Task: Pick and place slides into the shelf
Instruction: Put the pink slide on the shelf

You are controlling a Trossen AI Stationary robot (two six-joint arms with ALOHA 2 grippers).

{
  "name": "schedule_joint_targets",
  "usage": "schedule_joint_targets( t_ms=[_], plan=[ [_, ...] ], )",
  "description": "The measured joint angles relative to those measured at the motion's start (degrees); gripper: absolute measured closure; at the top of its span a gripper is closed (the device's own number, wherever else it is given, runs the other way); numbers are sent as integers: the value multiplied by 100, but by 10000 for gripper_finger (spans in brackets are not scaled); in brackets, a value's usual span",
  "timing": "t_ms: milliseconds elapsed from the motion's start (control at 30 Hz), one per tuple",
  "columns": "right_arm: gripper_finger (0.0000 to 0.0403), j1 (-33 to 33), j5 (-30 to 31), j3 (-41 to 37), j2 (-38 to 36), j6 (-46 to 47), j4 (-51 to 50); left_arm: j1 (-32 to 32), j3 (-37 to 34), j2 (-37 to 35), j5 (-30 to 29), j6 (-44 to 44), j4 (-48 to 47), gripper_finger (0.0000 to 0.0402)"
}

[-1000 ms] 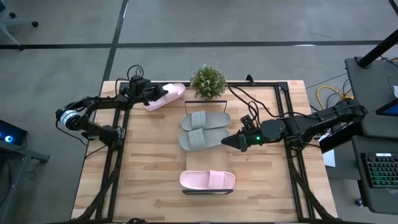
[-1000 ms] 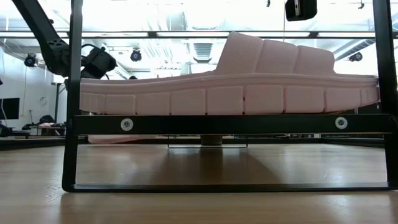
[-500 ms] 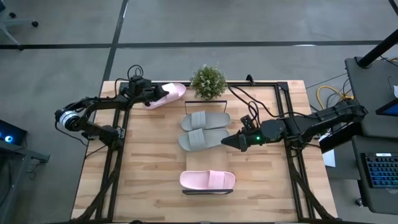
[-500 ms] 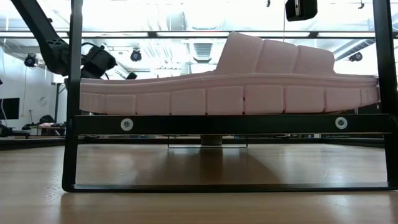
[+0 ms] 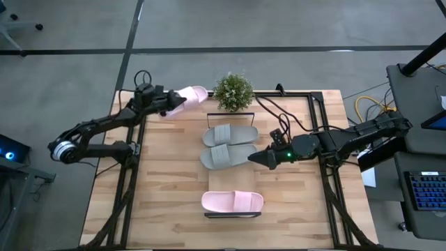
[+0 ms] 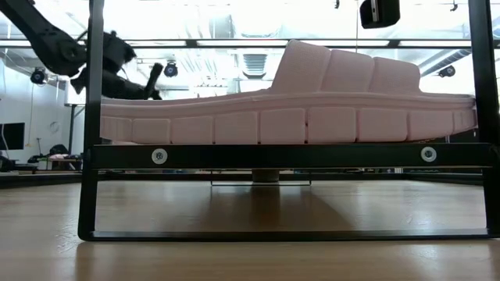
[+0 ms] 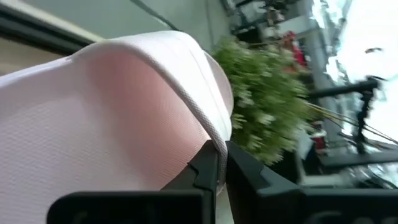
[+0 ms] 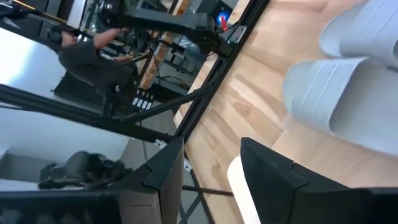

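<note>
My left gripper (image 5: 166, 103) is at the table's far left corner, shut on a pale pink slide (image 5: 188, 95), which fills the left wrist view (image 7: 112, 118). Two grey slides (image 5: 230, 133) (image 5: 224, 157) lie side by side at mid-table on their soles. The second pink slide (image 5: 233, 201) (image 6: 289, 109) rests sole-down on the shelf (image 5: 233, 214) (image 6: 289, 155) near the table's near edge. My right gripper (image 5: 252, 159) (image 8: 211, 180) is open, high over the table, just right of the nearer grey slide (image 8: 342, 99). My left gripper pinches the pink slide's strap at its edge (image 7: 214, 138) between the two fingers (image 7: 202, 167). It comes at it from the table's left, roughly level. The slide is lifted clear of the table and sticks out rightward past the fingers toward the plant. My right gripper stands open well above the nearer grey slide, by its right end (image 5: 246, 156); it does not touch it.
A small potted plant (image 5: 233, 91) (image 7: 267, 106) stands at the far edge, right beside the held slide. Black rails (image 5: 132, 160) (image 5: 327, 167) run along the table's left and right sides. Bare wood (image 5: 167, 181) lies between the grey slides and the left rail.
My left gripper has risen and moved toward the far edge, carrying the pink slide. The slide is now lifted off the table and sits higher and closer to the far edge than a second ago. My right arm has kept still.
</note>
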Motion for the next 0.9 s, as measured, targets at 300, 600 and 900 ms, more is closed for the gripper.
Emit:
schedule_joint_targets(
  t_ms=[300,600,900],
  plan=[
    [252,-2,330,0,0,-93,1,-219,0,-950,78,-491,5,401],
    [252,-2,349,0,0,-140,64,-505,0,-1742,68,-885,10,401],
    [252,-2,472,0,0,-52,133,-1090,42,-2244,63,-1233,3,401]
  ],
)
